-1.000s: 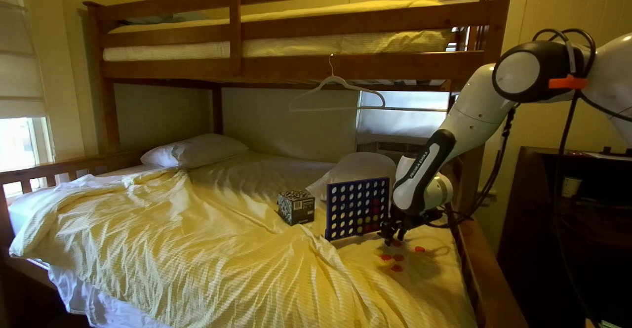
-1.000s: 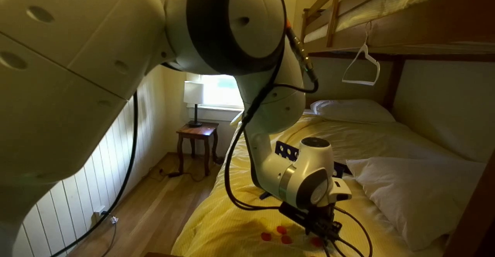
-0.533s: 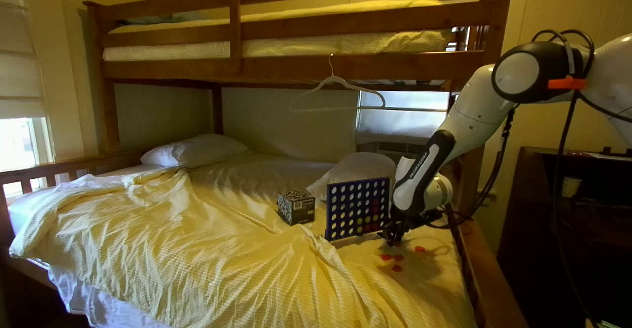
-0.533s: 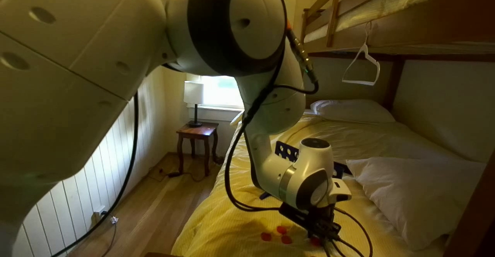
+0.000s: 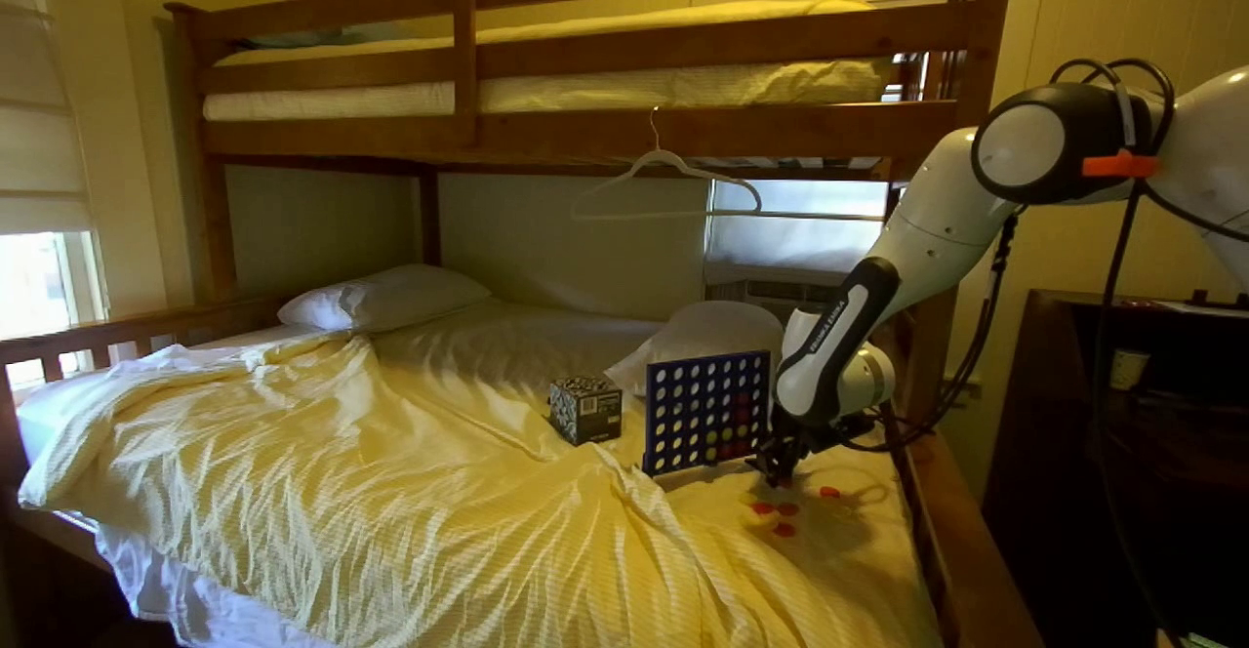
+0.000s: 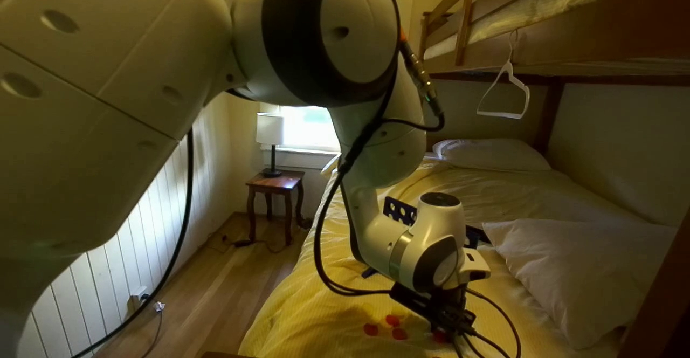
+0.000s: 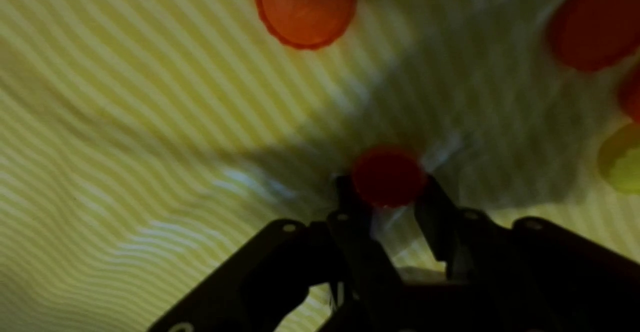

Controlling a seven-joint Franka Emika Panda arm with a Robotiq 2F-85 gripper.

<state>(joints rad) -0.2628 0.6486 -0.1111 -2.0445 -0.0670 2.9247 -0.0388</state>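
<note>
Low over the striped yellow bedding (image 7: 150,97), the gripper (image 7: 389,187) is clamped on a red disc (image 7: 389,173), with its dark fingers (image 7: 354,212) against opposite sides of the piece. Whether the disc also touches the bedding cannot be told. Elsewhere in the wrist view, an orange-red disc (image 7: 306,9) lies flat, apart from the grip; a darker red disc (image 7: 595,27) lies toward the upper right corner; a yellow disc (image 7: 621,159) is cut off by the right edge.

An upright blue game rack (image 5: 703,420) shows in both exterior views, one end just beside the gripper; red and yellow pieces (image 5: 742,416) fill some openings toward that end. A patterned box (image 5: 585,412) stands near the rack, not touching it. A white hanger (image 6: 504,114) hangs from the upper bunk rail (image 5: 546,133). A lamp (image 6: 270,129) stands on a wooden side table (image 6: 275,181).
</note>
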